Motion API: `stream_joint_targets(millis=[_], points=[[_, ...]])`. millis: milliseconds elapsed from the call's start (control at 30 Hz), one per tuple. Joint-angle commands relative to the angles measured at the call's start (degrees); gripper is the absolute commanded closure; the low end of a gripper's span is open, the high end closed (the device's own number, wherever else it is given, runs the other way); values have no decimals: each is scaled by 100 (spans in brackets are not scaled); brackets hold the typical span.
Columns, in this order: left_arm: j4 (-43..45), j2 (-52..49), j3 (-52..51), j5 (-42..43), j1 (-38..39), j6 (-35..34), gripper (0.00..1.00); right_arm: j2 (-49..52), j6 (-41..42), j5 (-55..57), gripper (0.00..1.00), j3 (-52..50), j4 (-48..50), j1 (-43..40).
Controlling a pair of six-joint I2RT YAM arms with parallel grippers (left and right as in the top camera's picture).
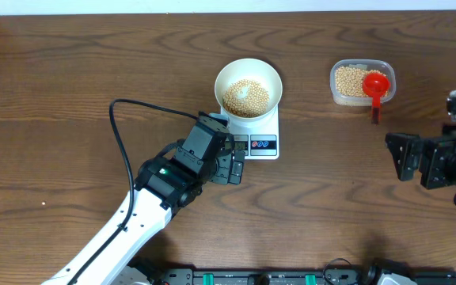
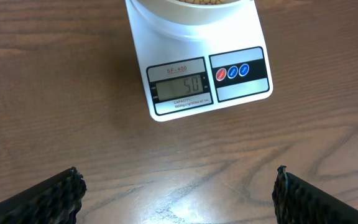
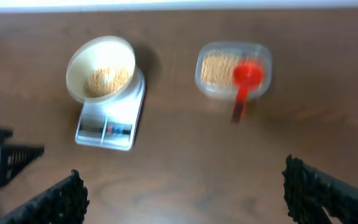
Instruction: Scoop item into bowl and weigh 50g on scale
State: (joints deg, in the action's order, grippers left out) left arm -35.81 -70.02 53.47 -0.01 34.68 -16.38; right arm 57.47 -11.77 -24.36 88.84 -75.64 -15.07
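The white bowl (image 1: pixel 248 79) holds pale tan beans (image 1: pixel 247 96) and stands on the white scale (image 1: pixel 263 146). In the left wrist view the scale (image 2: pixel 197 81) shows 50 on its display. My left gripper (image 1: pixel 229 168) is open and empty, just in front of the scale's display end; its fingers frame bare wood (image 2: pixel 178 196). My right gripper (image 1: pixel 406 156) is open and empty at the right side, away from everything. It sees the bowl (image 3: pixel 100 68) and the scale (image 3: pixel 110 118) from a distance, with its fingers (image 3: pixel 182 196) wide apart.
A clear plastic tub (image 1: pixel 361 82) of beans stands at the back right, with a red scoop (image 1: pixel 377 89) lying in it, handle over the near rim. It also shows in the right wrist view (image 3: pixel 232 70). A black cable (image 1: pixel 117 131) loops from the left arm.
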Motion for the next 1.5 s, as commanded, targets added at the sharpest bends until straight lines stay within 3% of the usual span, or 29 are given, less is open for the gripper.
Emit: stream_joint_targets(millis=[0, 400, 633, 1100, 1467], points=[[-15, 4, -48, -70, 2, -2, 2, -367, -118, 57, 1, -514, 636, 109], [-15, 4, -48, -70, 2, -4, 2, -2575, -116, 911, 1, -4242, 4428, 721], [-15, 4, -48, -70, 2, -2, 1, -3762, -118, 1231, 1, -6122, 5851, 857], [-15, 4, -48, -70, 2, -2, 2, -5281, -118, 1394, 1, -8406, 7506, 1106], [-15, 4, -48, -70, 2, -2, 2, -5720, -118, 1443, 1, -8852, 7560, 1167]])
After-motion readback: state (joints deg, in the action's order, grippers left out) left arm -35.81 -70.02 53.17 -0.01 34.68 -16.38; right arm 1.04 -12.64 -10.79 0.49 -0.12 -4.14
